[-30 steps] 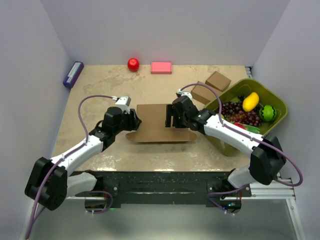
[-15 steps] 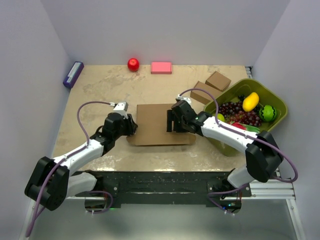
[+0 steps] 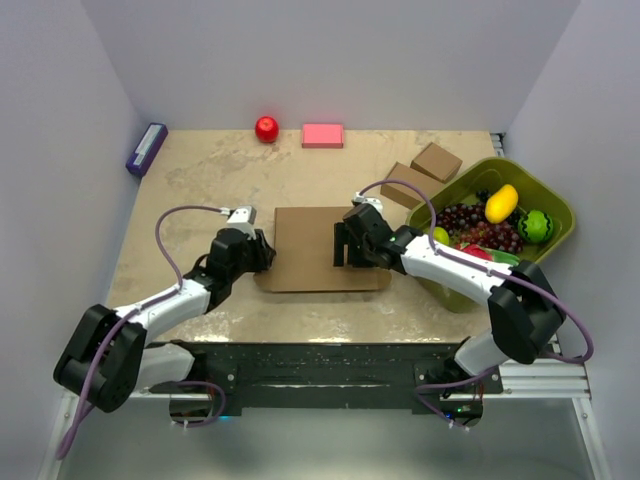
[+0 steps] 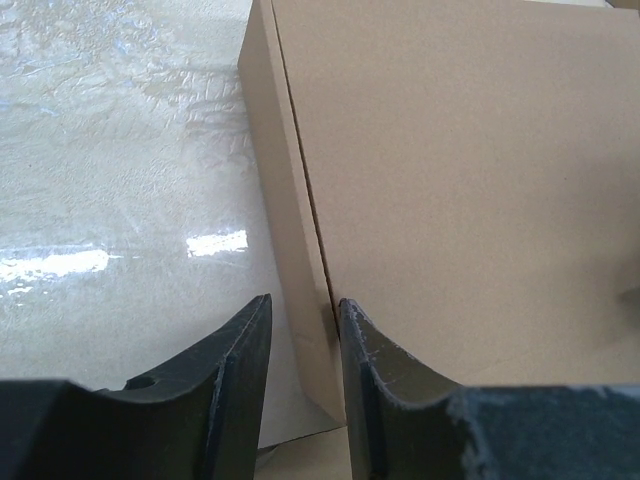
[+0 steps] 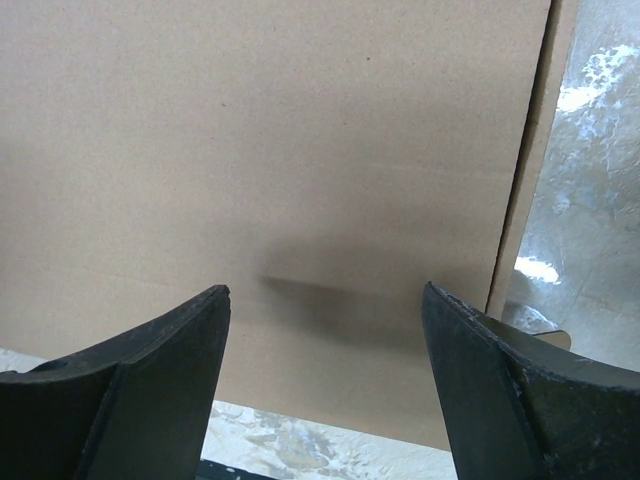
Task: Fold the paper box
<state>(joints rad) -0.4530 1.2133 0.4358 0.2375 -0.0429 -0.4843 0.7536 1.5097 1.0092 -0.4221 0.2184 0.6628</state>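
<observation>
The paper box (image 3: pixel 310 265) lies flat and brown in the middle of the table. In the left wrist view its top panel (image 4: pixel 450 180) meets a narrow left side wall at a crease. My left gripper (image 3: pixel 264 252) sits at that left edge, and the jaws of this gripper (image 4: pixel 303 300) stand narrow and straddle the side wall. A strip of table shows beside the left finger, so nothing is clamped. My right gripper (image 3: pixel 343 250) hangs over the right part of the top panel (image 5: pixel 300 150). Seen from its own wrist, the right gripper (image 5: pixel 325 288) is wide open and empty.
Two small closed brown boxes (image 3: pixel 436 161) (image 3: pixel 405 185) lie at the back right. Beside them stands a green bin (image 3: pixel 500 163) holding grapes and other fruit. A red apple (image 3: pixel 266 128), a pink block (image 3: pixel 322 135) and a purple item (image 3: pixel 146 148) line the far edge.
The left gripper's jaws have narrowed and it has settled against the box's left edge. The curved flap at the near left corner still sticks out. The right gripper barely shifted.
</observation>
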